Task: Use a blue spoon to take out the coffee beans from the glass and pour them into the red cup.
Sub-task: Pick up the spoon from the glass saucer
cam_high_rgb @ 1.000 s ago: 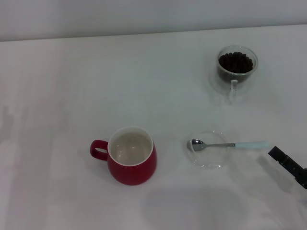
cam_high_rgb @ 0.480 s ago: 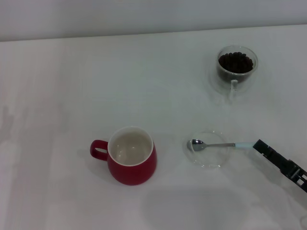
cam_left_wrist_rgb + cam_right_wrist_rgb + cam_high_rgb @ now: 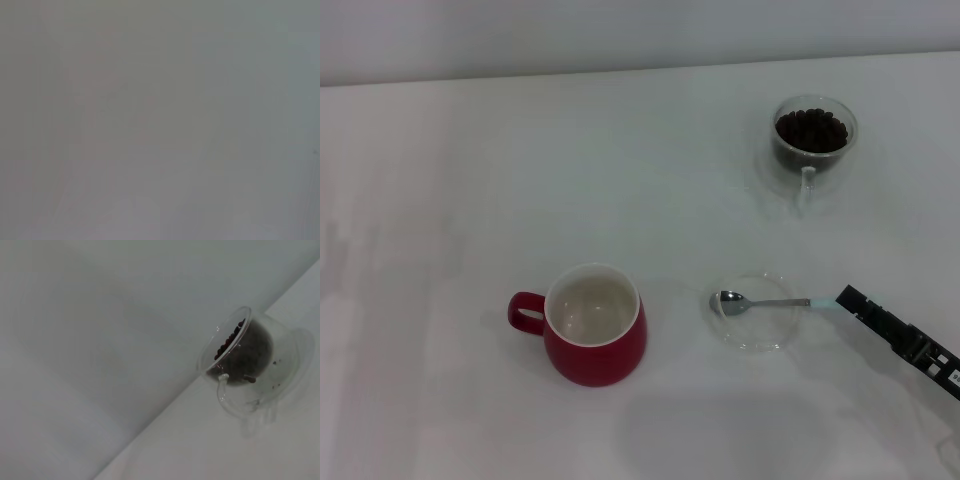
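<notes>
At the pale handle end of the blue spoon [image 3: 767,301] is the right gripper [image 3: 847,299]; whether its jaws are apart I cannot tell. Beyond the jaws, the spoon bowl lies in a clear dish [image 3: 752,313]. Farther off stands the glass [image 3: 812,133] with coffee beans [image 3: 810,130]; the red cup [image 3: 592,325] is well apart.

A plain white table [image 3: 470,180] fills nearly the whole head view, its surface matte and evenly lit with soft, faint shadows. Along twelve o'clock its far edge meets a pale grey wall [image 3: 620,30], which runs straight from nine o'clock across to three o'clock.
</notes>
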{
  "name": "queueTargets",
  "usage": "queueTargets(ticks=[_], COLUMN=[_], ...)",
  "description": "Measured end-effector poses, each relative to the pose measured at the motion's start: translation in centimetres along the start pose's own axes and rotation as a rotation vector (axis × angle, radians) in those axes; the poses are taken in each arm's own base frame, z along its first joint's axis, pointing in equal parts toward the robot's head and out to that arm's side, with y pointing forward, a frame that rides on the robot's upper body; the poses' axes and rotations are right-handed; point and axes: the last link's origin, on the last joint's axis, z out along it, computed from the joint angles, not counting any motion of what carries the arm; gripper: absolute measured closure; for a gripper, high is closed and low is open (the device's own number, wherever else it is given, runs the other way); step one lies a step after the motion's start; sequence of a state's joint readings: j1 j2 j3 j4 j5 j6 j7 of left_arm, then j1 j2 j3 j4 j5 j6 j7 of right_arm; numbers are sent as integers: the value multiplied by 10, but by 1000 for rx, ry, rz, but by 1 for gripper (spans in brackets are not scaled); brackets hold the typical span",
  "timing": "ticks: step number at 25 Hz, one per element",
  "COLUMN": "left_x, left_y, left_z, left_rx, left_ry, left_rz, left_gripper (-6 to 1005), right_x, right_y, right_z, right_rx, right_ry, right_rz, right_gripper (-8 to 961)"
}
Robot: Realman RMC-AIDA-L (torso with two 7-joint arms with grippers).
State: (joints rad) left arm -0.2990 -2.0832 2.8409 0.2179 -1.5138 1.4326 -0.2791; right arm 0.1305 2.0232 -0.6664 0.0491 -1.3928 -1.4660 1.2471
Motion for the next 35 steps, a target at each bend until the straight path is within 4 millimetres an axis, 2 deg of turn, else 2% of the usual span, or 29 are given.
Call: queueTargets(ticks=[6, 12, 18, 35], left_x=[0, 0, 0, 1], left_y=[0, 0, 0, 0], left_z=[0, 0, 0, 2], left_rx=[-1, -1, -2, -1], left_ry=[0, 0, 0, 4], left_rz=[0, 0, 0, 1], left_gripper=[211, 212, 211, 212], right_x=[-2, -3, -3, -4], right_y=[-1, -1, -1, -2], right_z=[4, 4, 6, 7], right_rx=[1, 4, 3, 4], right_ry=[1, -1, 5, 20], right_rz=[-6, -3, -2, 8], right_gripper=[272, 265, 446, 489])
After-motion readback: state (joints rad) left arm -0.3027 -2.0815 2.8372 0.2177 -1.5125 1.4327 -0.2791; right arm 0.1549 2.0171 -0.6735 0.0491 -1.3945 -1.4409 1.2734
